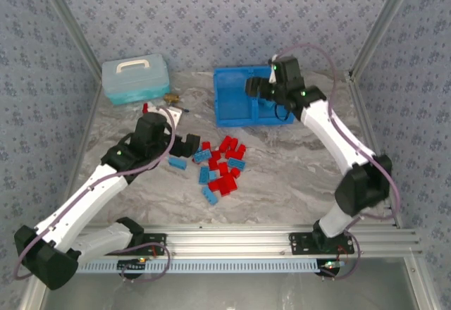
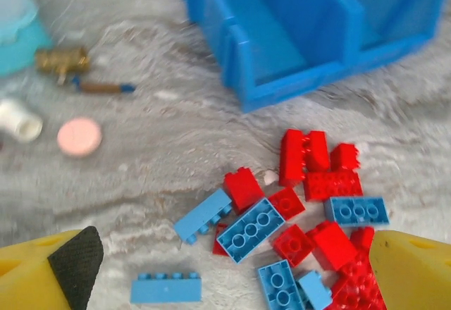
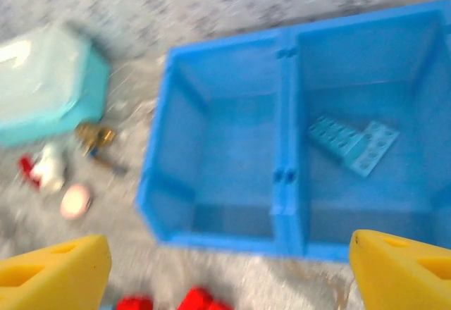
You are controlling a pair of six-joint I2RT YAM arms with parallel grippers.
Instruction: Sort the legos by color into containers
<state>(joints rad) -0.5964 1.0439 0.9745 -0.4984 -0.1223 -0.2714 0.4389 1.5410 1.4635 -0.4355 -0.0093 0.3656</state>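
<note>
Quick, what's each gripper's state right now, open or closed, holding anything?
Left gripper: open, holding nothing.
Right gripper: open, holding nothing, above the blue bin.

Findings: even, diffuse light is falling from overhead. The top view is reading bright and sharp, with only soft, faint shadows lying on the bench (image 1: 282,176). The right wrist view is smearing throughout, and the bin (image 3: 218,229) edges are streaking. The left wrist view is blurring toward its top and left, while the legos (image 2: 250,229) are showing fairly crisp.

A teal box (image 1: 135,79) (white-handled) sits near a pink disc (image 2: 79,136).
</note>
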